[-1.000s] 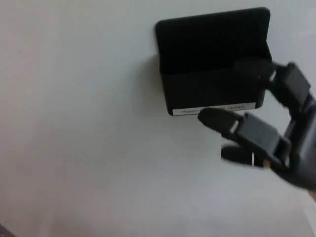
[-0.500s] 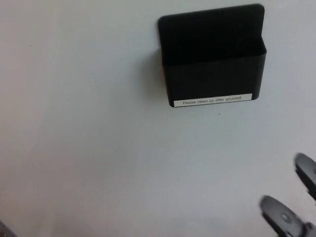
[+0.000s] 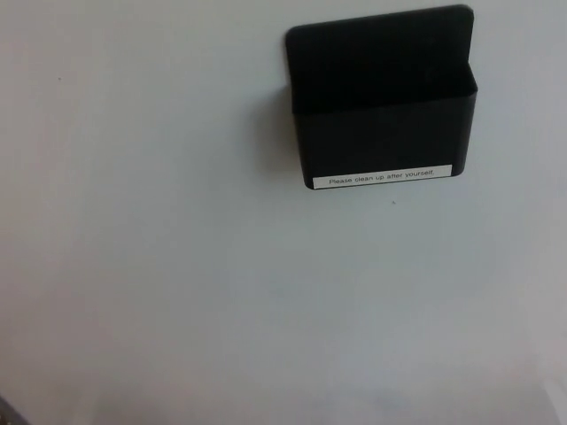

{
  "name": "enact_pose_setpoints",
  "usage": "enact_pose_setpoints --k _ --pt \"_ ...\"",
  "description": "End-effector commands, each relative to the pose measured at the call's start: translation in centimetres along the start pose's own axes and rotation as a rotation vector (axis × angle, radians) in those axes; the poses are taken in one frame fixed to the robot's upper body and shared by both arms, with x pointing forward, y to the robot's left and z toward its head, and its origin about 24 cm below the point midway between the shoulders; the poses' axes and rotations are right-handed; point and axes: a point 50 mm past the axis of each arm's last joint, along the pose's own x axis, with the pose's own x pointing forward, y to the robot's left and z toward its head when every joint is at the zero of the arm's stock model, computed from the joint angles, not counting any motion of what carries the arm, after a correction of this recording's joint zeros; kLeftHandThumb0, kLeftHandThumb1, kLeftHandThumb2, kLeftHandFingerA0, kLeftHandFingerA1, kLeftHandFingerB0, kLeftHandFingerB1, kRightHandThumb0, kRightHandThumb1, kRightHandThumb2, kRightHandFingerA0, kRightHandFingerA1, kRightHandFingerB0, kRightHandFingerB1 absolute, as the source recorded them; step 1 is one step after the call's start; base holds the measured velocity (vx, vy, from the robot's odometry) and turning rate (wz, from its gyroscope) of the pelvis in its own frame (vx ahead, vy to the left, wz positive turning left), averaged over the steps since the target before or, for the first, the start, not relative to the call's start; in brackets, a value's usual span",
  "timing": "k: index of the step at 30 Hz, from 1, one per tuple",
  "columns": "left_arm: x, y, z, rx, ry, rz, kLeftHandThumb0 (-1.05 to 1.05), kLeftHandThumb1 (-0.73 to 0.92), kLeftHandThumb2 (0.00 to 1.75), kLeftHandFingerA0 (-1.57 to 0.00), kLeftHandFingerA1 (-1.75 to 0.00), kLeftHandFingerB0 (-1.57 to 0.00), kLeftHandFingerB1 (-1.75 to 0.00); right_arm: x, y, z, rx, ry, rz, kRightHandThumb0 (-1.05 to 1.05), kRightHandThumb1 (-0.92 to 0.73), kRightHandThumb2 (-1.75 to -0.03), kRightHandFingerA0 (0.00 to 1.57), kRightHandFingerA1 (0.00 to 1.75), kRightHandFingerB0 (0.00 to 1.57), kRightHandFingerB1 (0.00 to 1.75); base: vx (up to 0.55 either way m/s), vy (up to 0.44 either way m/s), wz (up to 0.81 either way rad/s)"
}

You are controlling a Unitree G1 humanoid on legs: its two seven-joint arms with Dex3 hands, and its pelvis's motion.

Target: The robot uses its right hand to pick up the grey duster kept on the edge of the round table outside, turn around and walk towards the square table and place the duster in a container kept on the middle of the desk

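A black rectangular container (image 3: 383,97) with a tall back wall stands on the white table (image 3: 177,266) at the upper right of the head view. A white label strip (image 3: 382,177) with small print runs along its front bottom edge. Its inside is dark, and I cannot make out the grey duster in it. Neither of my hands shows in the picture.
The white tabletop fills nearly the whole view. A sliver of darker edge shows at the bottom left corner (image 3: 5,411).
My right hand, open beside the container a second ago, drew back toward the bottom right and has left the view. The container has stayed in place.
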Motion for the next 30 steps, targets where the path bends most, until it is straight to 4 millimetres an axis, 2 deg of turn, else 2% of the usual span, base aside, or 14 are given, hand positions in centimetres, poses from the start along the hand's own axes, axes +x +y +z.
enact_pose_setpoints --k 1,6,7,9,10,11,12,13,14,16,17,24,25,30 --pt "0.6 1.1 0.7 -0.001 -0.045 0.043 0.05 0.63 0.91 -0.96 -1.00 -0.87 -0.83 -7.1 4.6 -6.7 -0.011 0.514 0.425 -1.02 -0.74 -1.04 0.00 0.04 0.00 0.00 0.00 0.000 0.00" --pt "0.8 1.0 0.9 -0.024 -0.043 0.046 0.05 0.58 1.14 -1.00 -1.04 -0.92 -0.92 -7.7 9.5 -6.6 0.195 0.740 0.589 -0.87 -0.71 -1.01 0.00 0.05 0.00 0.09 0.00 0.000 0.00" --pt "0.9 1.1 0.9 -0.040 -0.030 0.053 0.08 0.59 1.15 -1.00 -1.05 -0.91 -0.92 -7.5 10.5 -6.3 0.299 0.808 0.566 -0.61 -0.54 -0.88 0.00 0.17 0.00 0.17 0.00 0.000 0.00" --pt "1.1 1.4 0.9 -0.052 -0.010 0.065 0.09 0.64 1.02 -0.92 -1.10 -0.87 -0.87 -6.8 12.7 -5.6 0.499 0.958 0.479 -0.40 -0.68 -0.83 0.05 0.22 0.03 0.19 0.00 0.000 0.00" --pt "1.2 1.5 0.9 -0.044 0.000 0.072 0.09 0.64 0.98 -0.93 -1.05 -0.86 -0.84 -6.6 13.3 -5.4 0.513 0.986 0.470 -0.21 -0.79 -1.20 0.00 0.51 0.00 0.50 0.00 0.000 0.00" --pt "1.4 1.6 0.9 -0.035 0.009 0.079 0.09 0.64 0.98 -0.93 -1.05 -0.86 -0.84 -6.4 13.8 -5.3 0.516 1.005 0.468 -0.21 -0.79 -1.20 0.00 0.51 0.00 0.50 0.00 0.000 0.00" --pt "1.5 1.7 1.0 -0.020 0.010 0.082 0.11 0.59 1.06 -0.97 -1.02 -0.87 -0.86 -6.4 14.0 -5.3 0.496 1.021 0.464 -0.24 -0.83 -0.64 0.43 0.95 0.12 0.26 0.00 0.000 0.00" --pt "1.6 1.7 1.0 -0.010 0.010 0.084 0.11 0.59 1.06 -0.97 -1.02 -0.87 -0.86 -6.3 14.2 -5.3 0.483 1.032 0.461 -0.24 -0.83 -0.64 0.43 0.95 0.12 0.26 0.00 0.000 0.00" --pt "1.7 1.7 1.1 0.038 0.011 0.086 0.07 0.63 0.96 -0.98 -1.00 -0.96 -0.84 -6.2 14.7 -5.0 0.478 1.083 0.427 -0.01 -0.76 -0.64 0.64 0.41 0.32 0.32 0.00 0.000 0.00" --pt "1.9 1.8 1.1 0.109 0.012 0.083 0.07 0.56 1.11 -0.95 -0.98 -0.90 -0.90 -6.2 15.6 -4.5 0.497 1.174 0.376 0.01 -0.72 -0.63 0.70 0.42 0.39 0.34 0.00 0.000 0.00" --pt "1.9 1.9 1.1 0.110 0.018 0.082 0.05 0.65 0.89 -0.96 -1.01 -0.92 -0.84 -6.1 16.2 -4.1 0.547 1.226 0.368 -0.11 -0.67 -0.61 1.07 0.62 0.84 0.50 0.00 0.000 0.00" --pt "2.0 2.1 1.0 0.190 0.031 0.105 0.01 0.65 0.74 -1.01 -0.93 -0.97 -0.81 -6.2 18.1 -2.9 0.667 1.374 0.416 -0.14 -0.71 -0.61 1.17 0.90 0.90 0.56 0.00 0.000 0.00" --pt "2.0 2.2 0.9 0.192 0.041 0.108 0.05 0.66 0.74 -1.00 -0.94 -0.95 -0.82 -6.3 18.5 -2.4 0.679 1.400 0.430 -0.19 -0.73 -0.62 1.10 1.04 0.91 0.57 0.00 0.000 0.00" --pt "2.3 2.0 1.3 0.196 0.029 0.094 0.08 0.64 0.79 -1.03 -0.96 -0.98 -0.83 -5.7 19.5 -1.3 0.709 1.393 0.466 -0.13 -0.69 -0.60 1.05 0.99 0.87 0.52 0.00 0.000 0.00"
